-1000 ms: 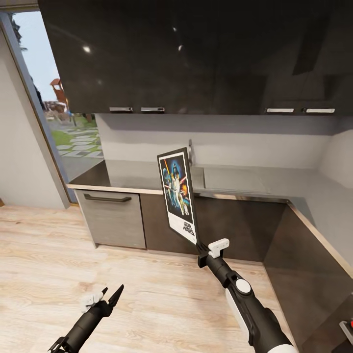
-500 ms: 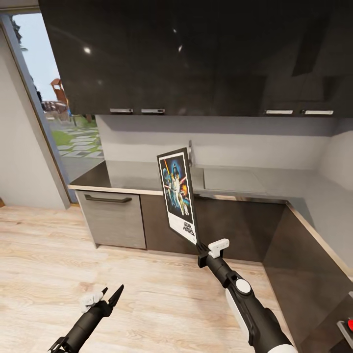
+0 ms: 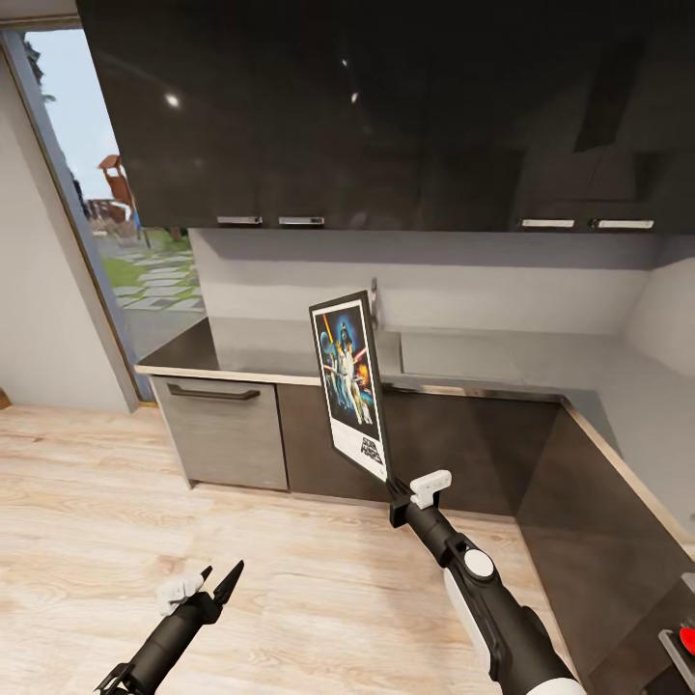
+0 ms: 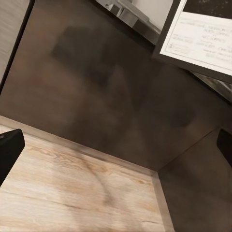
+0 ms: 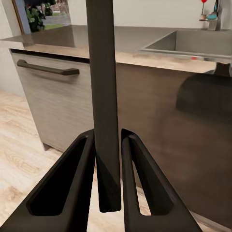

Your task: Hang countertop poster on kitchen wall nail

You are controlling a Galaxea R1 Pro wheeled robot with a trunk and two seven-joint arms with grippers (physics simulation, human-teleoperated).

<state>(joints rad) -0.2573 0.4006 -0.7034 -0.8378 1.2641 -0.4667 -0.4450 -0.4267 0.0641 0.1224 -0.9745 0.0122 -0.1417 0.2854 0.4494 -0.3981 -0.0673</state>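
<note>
So the poster [image 3: 351, 384] is already off the kitchen countertop [image 3: 290, 346], held upright in the air in front of the cabinets, with the right gripper [image 3: 394, 486] clamped on its bottom corner, fingers [image 5: 77, 179] either side of the thin black edge. It looks stiff and light, but a corner pinch on a flat frame will probably let it swing or twist, so go gentle. Left gripper [image 3: 214, 591] hangs low over the floor, jaws apart, holding nothing

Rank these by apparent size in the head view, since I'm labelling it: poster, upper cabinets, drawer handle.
1. Upper cabinets
2. Poster, though nearness to the camera enlarges it
3. Drawer handle
</note>
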